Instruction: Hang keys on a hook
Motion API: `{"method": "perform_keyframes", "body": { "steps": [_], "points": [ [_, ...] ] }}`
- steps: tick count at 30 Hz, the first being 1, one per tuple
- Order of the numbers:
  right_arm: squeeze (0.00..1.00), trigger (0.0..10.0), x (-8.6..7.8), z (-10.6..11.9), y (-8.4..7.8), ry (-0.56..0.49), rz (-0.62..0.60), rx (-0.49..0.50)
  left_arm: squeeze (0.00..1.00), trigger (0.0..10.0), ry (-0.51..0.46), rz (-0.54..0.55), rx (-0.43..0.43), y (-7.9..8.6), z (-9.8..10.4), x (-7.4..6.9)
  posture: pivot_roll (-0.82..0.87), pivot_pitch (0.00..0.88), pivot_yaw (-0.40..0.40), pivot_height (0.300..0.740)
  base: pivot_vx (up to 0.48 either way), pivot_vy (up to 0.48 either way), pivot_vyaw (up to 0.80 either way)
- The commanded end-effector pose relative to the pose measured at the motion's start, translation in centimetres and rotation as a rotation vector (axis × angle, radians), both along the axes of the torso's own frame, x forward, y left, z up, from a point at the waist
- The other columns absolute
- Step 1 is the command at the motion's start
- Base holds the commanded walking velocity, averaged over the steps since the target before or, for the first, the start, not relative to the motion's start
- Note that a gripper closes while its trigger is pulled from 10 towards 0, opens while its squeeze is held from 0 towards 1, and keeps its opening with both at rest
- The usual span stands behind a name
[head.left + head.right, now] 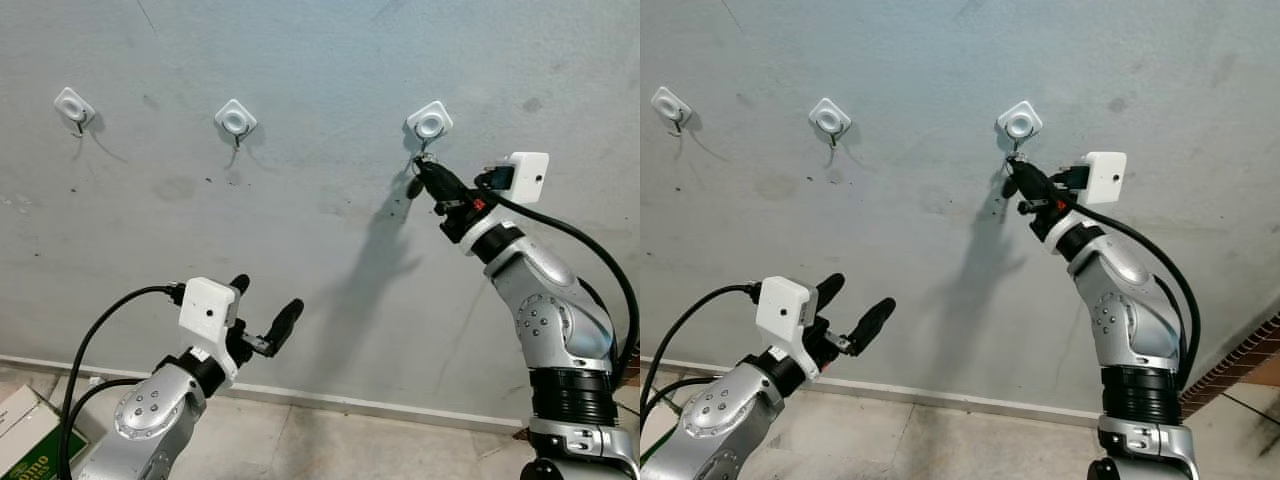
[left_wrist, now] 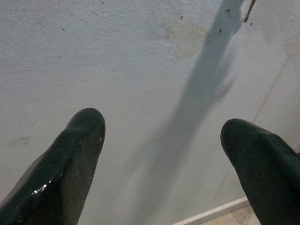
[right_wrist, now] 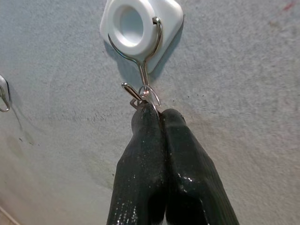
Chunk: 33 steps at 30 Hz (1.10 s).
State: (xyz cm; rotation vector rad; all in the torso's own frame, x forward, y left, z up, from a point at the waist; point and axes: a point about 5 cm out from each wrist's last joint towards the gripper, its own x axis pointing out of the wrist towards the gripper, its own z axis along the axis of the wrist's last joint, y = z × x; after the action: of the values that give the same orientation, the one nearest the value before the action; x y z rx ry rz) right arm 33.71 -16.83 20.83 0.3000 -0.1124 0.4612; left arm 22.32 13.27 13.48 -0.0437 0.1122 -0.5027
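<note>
We face a grey wall (image 1: 300,120) with three white hooks in a row, and our right gripper (image 1: 428,177) is raised to the rightmost hook (image 1: 429,122). Seen from the right wrist, its two black fingers (image 3: 145,154) are pressed together with no gap, pinching the key ring (image 3: 149,95) at their tips. The ring sits right at the lower end of the hook's wire (image 3: 140,51), touching it, but we cannot tell whether it is threaded over the wire or only held against it. A dark key (image 1: 414,186) hangs just below the fingertips, close to the wall. Our left gripper (image 1: 262,312) is held low and well apart from the hooks, pointing at the bare wall, its fingers (image 2: 70,159) spread wide and holding nothing. The middle hook (image 1: 235,121) and the left hook (image 1: 73,105) each show a small wire below the white pad. A cardboard box (image 1: 25,430) lies on the floor at our lower left, near the skirting board (image 1: 380,405).
</note>
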Motion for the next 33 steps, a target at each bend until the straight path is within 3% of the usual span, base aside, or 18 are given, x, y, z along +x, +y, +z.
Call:
{"method": "perform_keyframes", "body": {
  "steps": [1,13,14,17,28,33],
  "points": [
    [0.0,10.0,0.0,-0.5,-0.3,0.03,-0.009,0.011,0.0,10.0,0.008,-0.001,0.019,0.1,-0.1,0.0,0.07,0.027,0.036,0.74,0.0,0.0,0.0],
    [0.0,10.0,-0.1,-1.6,0.0,0.07,-0.005,-0.012,0.0,10.0,0.009,-0.004,0.022,-0.1,-0.2,0.1,0.07,0.027,0.035,0.74,0.0,0.0,0.0],
    [1.0,10.0,-0.2,-1.7,0.2,0.076,0.001,-0.012,0.0,10.0,0.009,-0.003,0.023,-0.1,-0.2,0.1,0.07,0.028,0.035,0.74,0.0,0.0,0.0],
    [1.0,10.0,-0.2,-1.8,0.5,0.076,0.01,-0.021,0.0,10.0,0.007,-0.003,0.022,-0.1,-0.2,0.2,0.07,0.028,0.035,0.74,0.0,0.0,0.0],
    [1.0,10.0,-0.8,-3.3,1.3,0.037,0.004,-0.246,0.0,10.0,0.003,-0.021,0.007,-0.4,-0.1,0.2,0.07,0.024,0.033,0.74,0.0,0.0,0.0],
    [1.0,10.0,-1.6,-5.0,2.2,0.036,0.042,-0.356,0.0,10.0,-0.07,-0.061,-0.053,-0.9,1.7,0.6,0.07,0.022,0.032,0.74,0.0,0.0,0.0]
  ]
}}
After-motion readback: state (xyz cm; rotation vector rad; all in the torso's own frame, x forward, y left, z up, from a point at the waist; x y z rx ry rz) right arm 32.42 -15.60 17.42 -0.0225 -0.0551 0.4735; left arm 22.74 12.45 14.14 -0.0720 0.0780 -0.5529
